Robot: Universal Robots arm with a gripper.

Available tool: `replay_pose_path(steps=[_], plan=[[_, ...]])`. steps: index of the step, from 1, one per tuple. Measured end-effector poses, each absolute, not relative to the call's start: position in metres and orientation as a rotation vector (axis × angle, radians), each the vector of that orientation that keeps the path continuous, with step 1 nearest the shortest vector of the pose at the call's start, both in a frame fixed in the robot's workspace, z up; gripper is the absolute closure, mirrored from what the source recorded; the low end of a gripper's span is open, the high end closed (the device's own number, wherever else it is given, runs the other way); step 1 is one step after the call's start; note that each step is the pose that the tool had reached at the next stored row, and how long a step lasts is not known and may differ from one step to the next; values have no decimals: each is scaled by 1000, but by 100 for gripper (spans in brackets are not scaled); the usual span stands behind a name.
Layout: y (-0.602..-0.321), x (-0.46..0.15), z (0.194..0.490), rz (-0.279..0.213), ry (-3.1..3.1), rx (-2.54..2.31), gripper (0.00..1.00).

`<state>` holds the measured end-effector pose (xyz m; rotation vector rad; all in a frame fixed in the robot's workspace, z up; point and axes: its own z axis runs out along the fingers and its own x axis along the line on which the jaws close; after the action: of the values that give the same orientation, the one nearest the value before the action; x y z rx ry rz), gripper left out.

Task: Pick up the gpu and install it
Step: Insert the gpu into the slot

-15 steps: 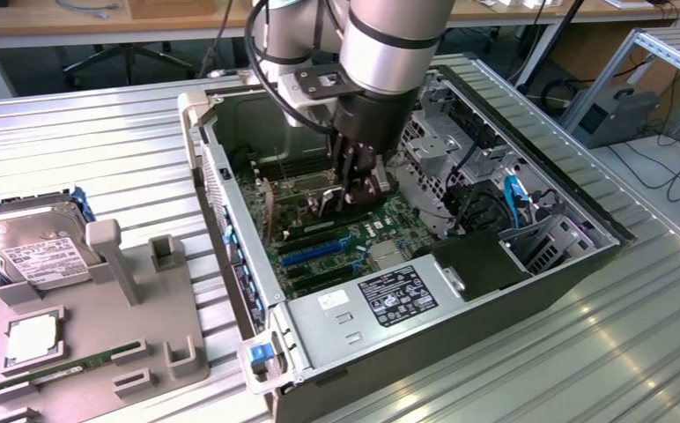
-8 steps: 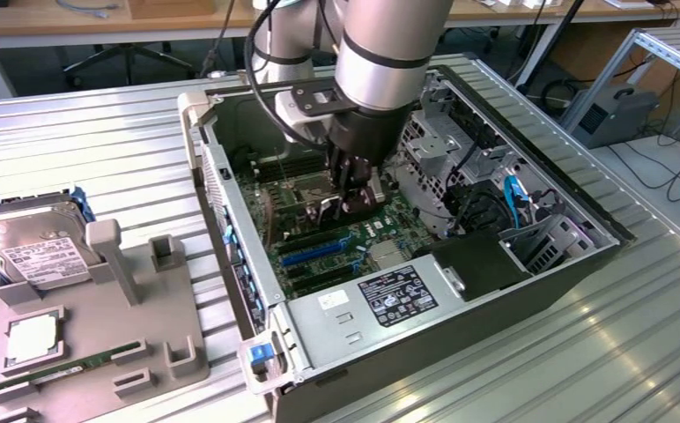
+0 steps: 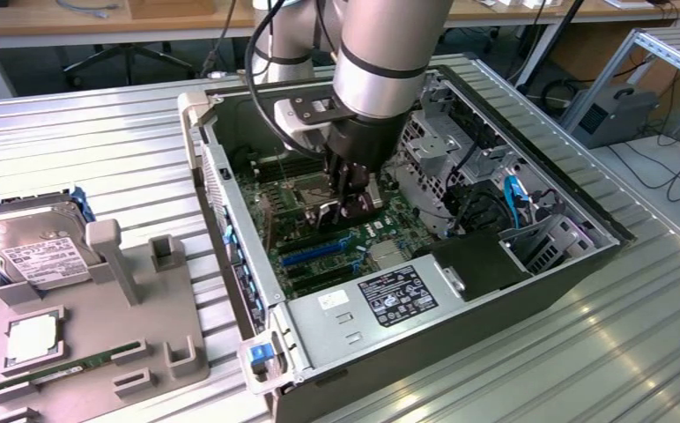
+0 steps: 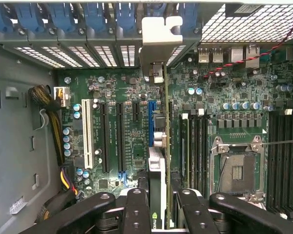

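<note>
In the wrist view the gpu (image 4: 157, 161) is seen edge-on, a thin black card standing over the motherboard (image 4: 117, 97). Its silver bracket (image 4: 158, 46) lies against the case's rear slot openings. The card lines up just beside the blue slot (image 4: 152, 127); I cannot tell whether it is seated. My gripper (image 4: 158, 207) is shut on the card's near end, one black finger (image 4: 136, 209) on each side. In the exterior view my gripper (image 3: 346, 196) reaches down into the open computer case (image 3: 575, 264), holding the gpu (image 3: 343, 211) just above the board.
Inside the case are an empty CPU socket (image 4: 237, 170), RAM slots, cable bundles (image 4: 49, 112), a drive cage (image 3: 434, 145) and the power supply (image 3: 393, 295). Outside, a grey fixture (image 3: 140, 326) holds a hard drive (image 3: 29, 251), a CPU (image 3: 34, 339) and a RAM stick (image 3: 64, 370).
</note>
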<state>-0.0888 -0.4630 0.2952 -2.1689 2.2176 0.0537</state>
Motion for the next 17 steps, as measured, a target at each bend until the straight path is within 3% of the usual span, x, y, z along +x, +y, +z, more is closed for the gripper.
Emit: replay_pose_path(steps=[17], plan=[[-462,-89,291,24,2231,-2182,73]])
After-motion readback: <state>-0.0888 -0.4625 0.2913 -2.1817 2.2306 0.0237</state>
